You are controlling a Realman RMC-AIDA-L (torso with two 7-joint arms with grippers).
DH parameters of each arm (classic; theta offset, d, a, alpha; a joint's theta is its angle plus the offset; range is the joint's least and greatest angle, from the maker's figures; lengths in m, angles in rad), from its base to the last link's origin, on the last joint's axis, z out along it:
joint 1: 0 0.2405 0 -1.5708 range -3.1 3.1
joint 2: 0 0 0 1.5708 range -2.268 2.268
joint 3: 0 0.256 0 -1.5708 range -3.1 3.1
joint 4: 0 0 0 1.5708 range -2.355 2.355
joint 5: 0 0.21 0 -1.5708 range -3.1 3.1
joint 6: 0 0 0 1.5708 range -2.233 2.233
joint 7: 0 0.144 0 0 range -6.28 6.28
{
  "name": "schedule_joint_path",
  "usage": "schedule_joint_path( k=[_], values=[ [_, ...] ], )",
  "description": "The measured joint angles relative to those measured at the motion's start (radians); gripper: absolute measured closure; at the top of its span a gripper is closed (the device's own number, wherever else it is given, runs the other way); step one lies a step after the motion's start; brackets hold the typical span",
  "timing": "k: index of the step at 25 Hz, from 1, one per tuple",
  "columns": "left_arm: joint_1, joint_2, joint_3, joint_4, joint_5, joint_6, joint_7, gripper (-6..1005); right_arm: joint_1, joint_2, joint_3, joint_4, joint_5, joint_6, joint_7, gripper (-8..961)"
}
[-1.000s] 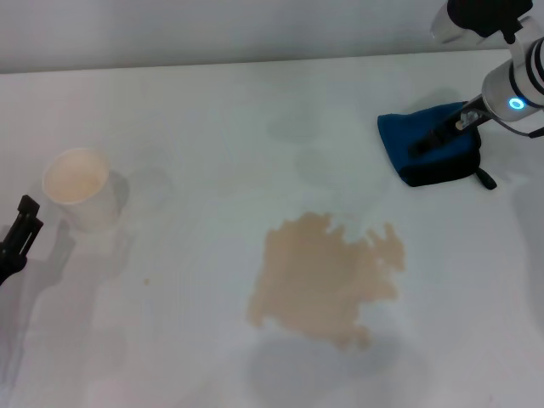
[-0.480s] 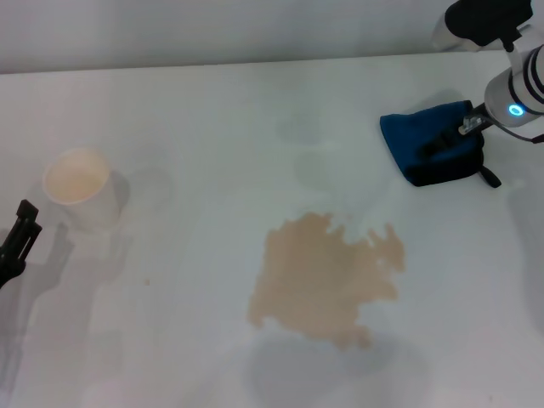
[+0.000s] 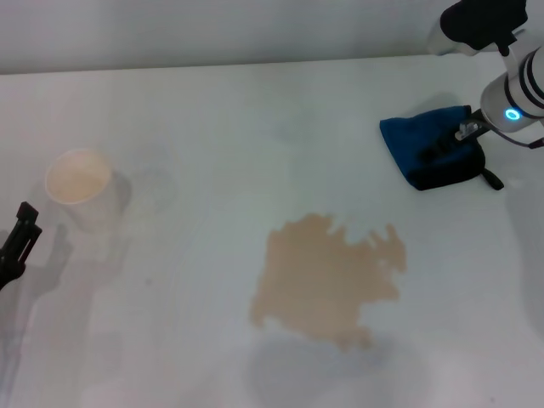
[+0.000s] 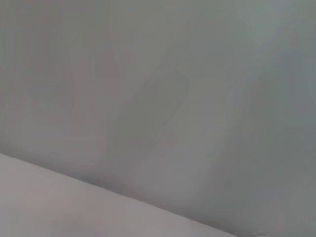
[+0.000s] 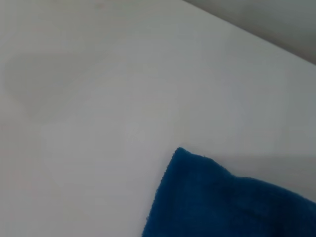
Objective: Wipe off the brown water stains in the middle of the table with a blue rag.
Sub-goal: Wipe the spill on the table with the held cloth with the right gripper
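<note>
Your blue rag [image 3: 433, 151] lies at the far right of the table [image 3: 212, 127], folded into a rough wedge. Its long axis runs across the table from left to right, tilted slightly, with the bright blue corner toward the left and the black trim and small loop tab at the near right end. It sits well apart from the brown stain [image 3: 327, 280], which spreads in the middle of the table, nearer to you, wider than the rag and ragged along its right edge.

Your right gripper [image 3: 446, 146] is down on the rag, its dark fingers pressed into the cloth near the trimmed end; the claw is still mostly open, and you cannot tell whether it has pinched the fabric. The right wrist view shows only one blue corner of the rag [image 5: 222, 197] on white tabletop.

Your left gripper [image 3: 19, 242] hangs at the left edge, near the white paper cup [image 3: 78, 189], holding nothing you can see; its opening is unclear.

Compared with a second ago, the right arm has come down slightly, and the rag has stayed where it was. The stain is unchanged.
</note>
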Motion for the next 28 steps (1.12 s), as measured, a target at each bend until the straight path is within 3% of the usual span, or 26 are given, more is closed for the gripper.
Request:
schedule_joint_path(
  k=[3,13,19,28],
  values=[
    [0.002,-0.001,0.001,-0.001,0.002,0.000,0.000,112,0.000,-0.001,-0.001,0.001,0.000,0.015,0.000,237],
    [0.001,0.000,0.001,-0.001,0.003,0.006,0.000,111,0.000,0.000,-0.001,-0.001,-0.004,0.028,0.006,689],
    [0.001,0.000,-0.001,-0.001,-0.001,0.006,0.000,111,-0.002,-0.003,-0.003,-0.005,-0.006,0.032,0.011,836],
    [-0.003,0.000,-0.007,-0.001,-0.003,0.006,0.000,112,-0.022,0.006,-0.002,-0.119,0.023,0.183,-0.088,865]
  ],
)
